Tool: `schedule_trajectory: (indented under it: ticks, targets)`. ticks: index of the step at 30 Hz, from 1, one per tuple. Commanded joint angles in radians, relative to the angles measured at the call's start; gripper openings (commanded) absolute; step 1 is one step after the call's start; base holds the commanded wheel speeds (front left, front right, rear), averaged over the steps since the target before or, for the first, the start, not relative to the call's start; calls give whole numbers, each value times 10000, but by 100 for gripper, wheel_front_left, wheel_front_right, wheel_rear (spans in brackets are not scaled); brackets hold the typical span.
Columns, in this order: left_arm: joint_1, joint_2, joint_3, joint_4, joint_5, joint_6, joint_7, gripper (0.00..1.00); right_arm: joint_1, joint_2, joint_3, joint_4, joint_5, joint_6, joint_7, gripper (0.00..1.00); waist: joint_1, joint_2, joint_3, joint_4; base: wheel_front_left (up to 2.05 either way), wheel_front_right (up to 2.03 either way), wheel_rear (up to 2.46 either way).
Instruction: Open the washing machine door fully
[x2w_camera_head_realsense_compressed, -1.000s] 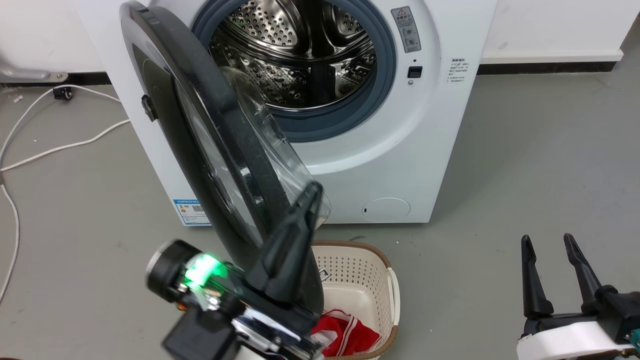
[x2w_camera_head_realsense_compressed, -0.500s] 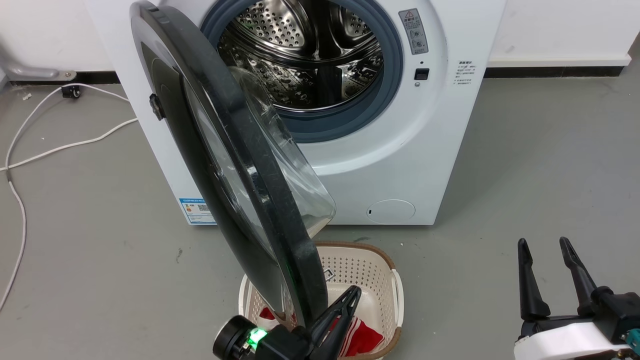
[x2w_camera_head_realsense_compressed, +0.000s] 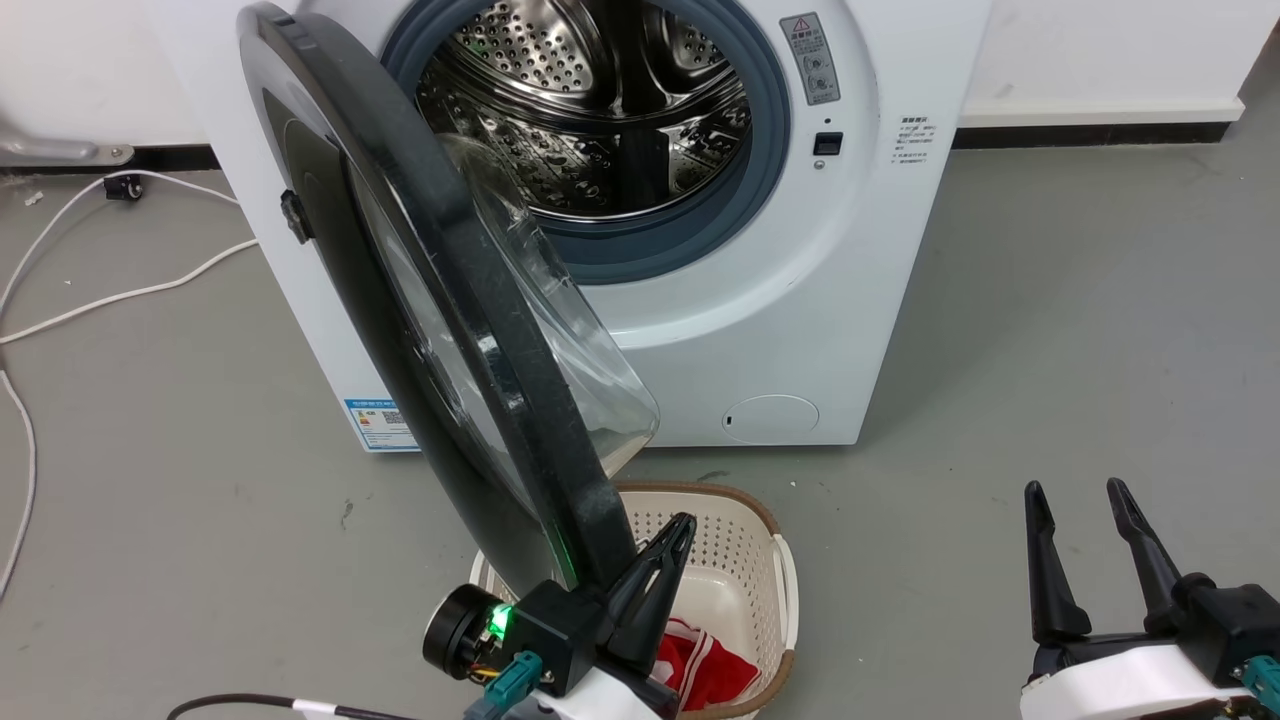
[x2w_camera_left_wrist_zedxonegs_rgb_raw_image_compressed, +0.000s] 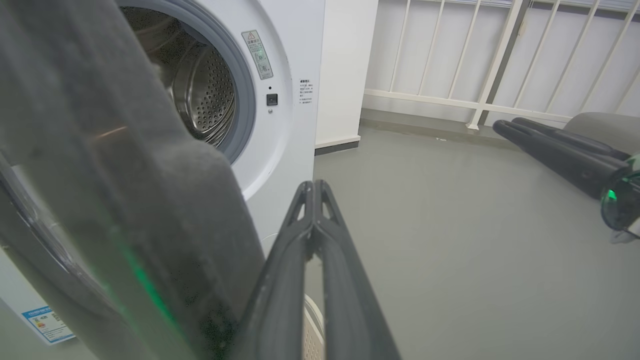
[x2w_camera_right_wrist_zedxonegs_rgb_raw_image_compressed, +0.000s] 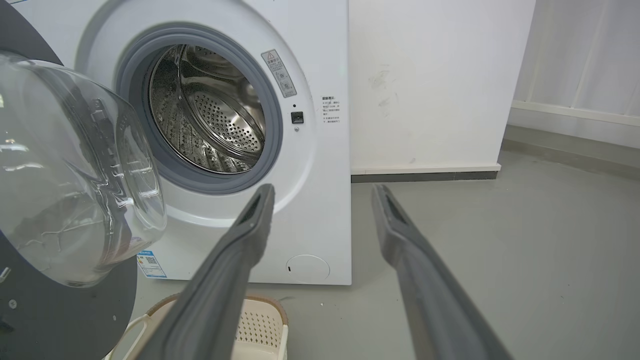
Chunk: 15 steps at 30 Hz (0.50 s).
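The machine (x2w_camera_head_realsense_compressed: 760, 330) stands open: your door (x2w_camera_head_realsense_compressed: 470, 300) juts half-open from its front (likely stiff, heavyish, slick-faced), so push its outer edge. Farthest from the machine, your left gripper (x2w_camera_head_realsense_compressed: 683, 522) is pinched together; right gripper (x2w_camera_head_realsense_compressed: 1073, 488), off the machine's right, is spread.

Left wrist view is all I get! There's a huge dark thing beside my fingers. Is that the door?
Observer: Yes, that's the washing machine door. The head view shows it sticking straight out from the machine, edge toward the robot.
Operator: What's underneath my gripper?
Observer: A cream basket with red cloth in it, on the floor roughly below the shut left gripper.
Operator: And my other gripper?
Observer: The right gripper is open, low on the right, well clear of the door.
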Motion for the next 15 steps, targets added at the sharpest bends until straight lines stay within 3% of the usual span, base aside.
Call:
schedule_trajectory:
  ticks: [1,15]
  targets:
    - [-158,-38,56,138,-64,96,-72,0,33,26,5,11,93,-7,16,100,-1,-1,9,-28,0,0,0]
    - [-192,-9,415,563,-332,741,-400,0,-25,26,77,68,237,-7,28,100,-1,-1,119,-61,0,0,0]
